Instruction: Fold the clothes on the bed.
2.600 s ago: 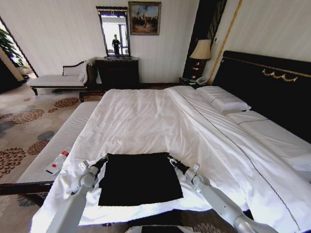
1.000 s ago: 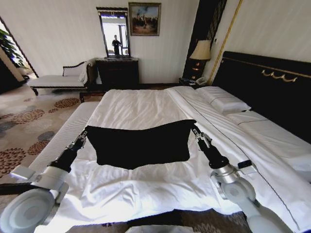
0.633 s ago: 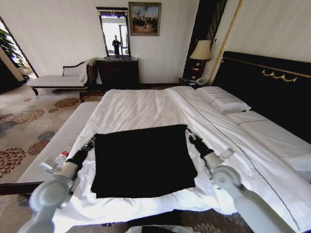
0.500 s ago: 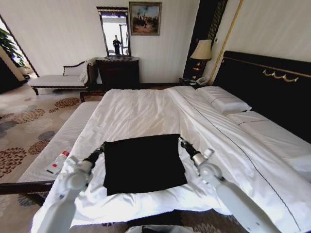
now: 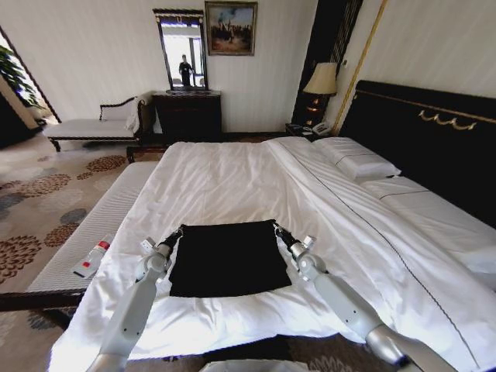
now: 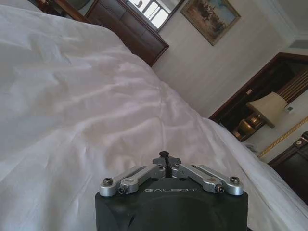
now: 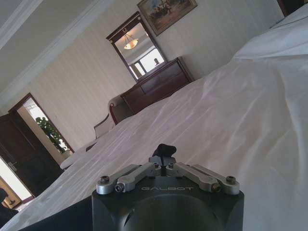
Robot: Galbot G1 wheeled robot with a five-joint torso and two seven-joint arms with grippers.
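Observation:
The clothes (image 5: 229, 258), a black garment, are held up as a rectangle over the white bed (image 5: 232, 182), close to its near side edge. My left gripper (image 5: 177, 232) is at the rectangle's far left corner and is shut on the fabric. At the far right corner my right gripper (image 5: 277, 230) is likewise shut on the cloth. In the left wrist view the left gripper (image 6: 165, 155) pinches a dark tip just above the white duvet (image 6: 72, 110). In the right wrist view the right gripper (image 7: 163, 149) holds a similar black bit of cloth.
A narrow white bench (image 5: 85, 232) runs along the bed's left side with a small red-and-white bottle (image 5: 91, 258) on it. Pillows (image 5: 360, 164) and the dark headboard (image 5: 434, 139) are on the right. A dresser (image 5: 188, 115) and a chaise (image 5: 93, 124) stand at the far wall.
The clothes were held up and stretched wide over the bed's middle. Both grippers have since brought them down, and they are now held as a smaller rectangle.

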